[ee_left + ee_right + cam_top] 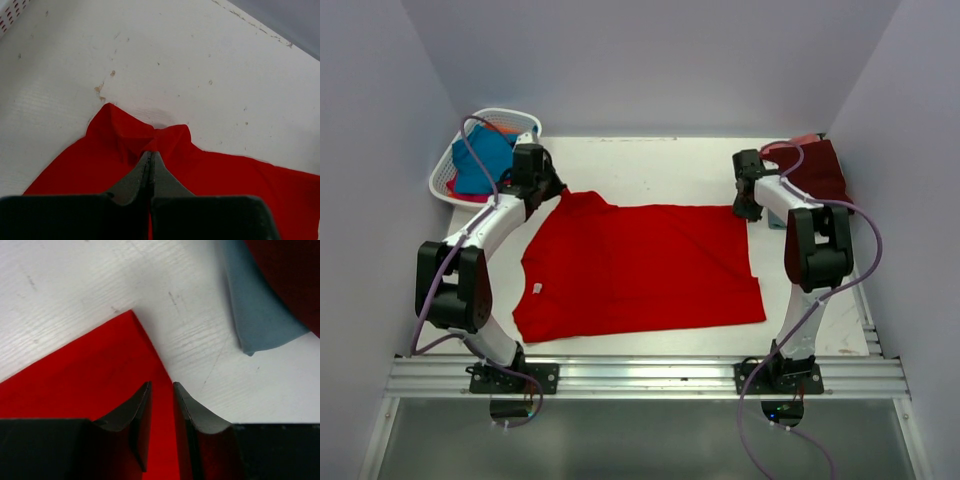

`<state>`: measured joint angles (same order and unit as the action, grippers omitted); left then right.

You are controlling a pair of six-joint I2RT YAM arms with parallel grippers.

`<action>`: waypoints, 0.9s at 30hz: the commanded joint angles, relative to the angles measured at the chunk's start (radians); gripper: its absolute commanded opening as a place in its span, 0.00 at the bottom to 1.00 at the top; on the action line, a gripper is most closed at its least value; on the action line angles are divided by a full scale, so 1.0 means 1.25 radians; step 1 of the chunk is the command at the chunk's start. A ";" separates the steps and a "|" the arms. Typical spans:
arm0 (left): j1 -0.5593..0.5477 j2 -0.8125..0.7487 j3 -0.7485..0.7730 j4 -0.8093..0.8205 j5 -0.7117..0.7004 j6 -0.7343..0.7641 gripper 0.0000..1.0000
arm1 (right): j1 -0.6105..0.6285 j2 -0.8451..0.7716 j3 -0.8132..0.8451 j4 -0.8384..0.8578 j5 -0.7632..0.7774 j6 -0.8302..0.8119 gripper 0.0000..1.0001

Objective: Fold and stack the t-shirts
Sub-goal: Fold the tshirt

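Note:
A large bright red t-shirt (640, 265) lies spread flat in the middle of the table. My left gripper (555, 190) sits at its far left corner, shut on a puckered fold of the red cloth (165, 137); its jaws (150, 152) are pressed together. My right gripper (748, 210) hovers over the shirt's far right corner (75, 375), with its jaws (161, 384) slightly apart and flat red cloth showing in the gap. A dark maroon t-shirt (820, 170) lies at the back right on a pale blue one (255, 315).
A white lattice basket (445, 175) stands at the back left, holding a teal blue t-shirt (480, 160) and other coloured cloth. Grey walls close in the table on three sides. A metal rail (640, 375) runs along the near edge.

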<state>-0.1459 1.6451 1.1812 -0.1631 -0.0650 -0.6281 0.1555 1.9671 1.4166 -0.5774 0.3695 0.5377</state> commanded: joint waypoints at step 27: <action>0.004 -0.020 -0.012 0.064 0.048 -0.008 0.00 | -0.037 0.025 0.029 0.093 -0.098 -0.088 0.33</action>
<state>-0.1459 1.6432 1.1793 -0.1356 -0.0204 -0.6357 0.1108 2.0129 1.4136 -0.4801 0.2695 0.4606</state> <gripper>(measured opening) 0.004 0.334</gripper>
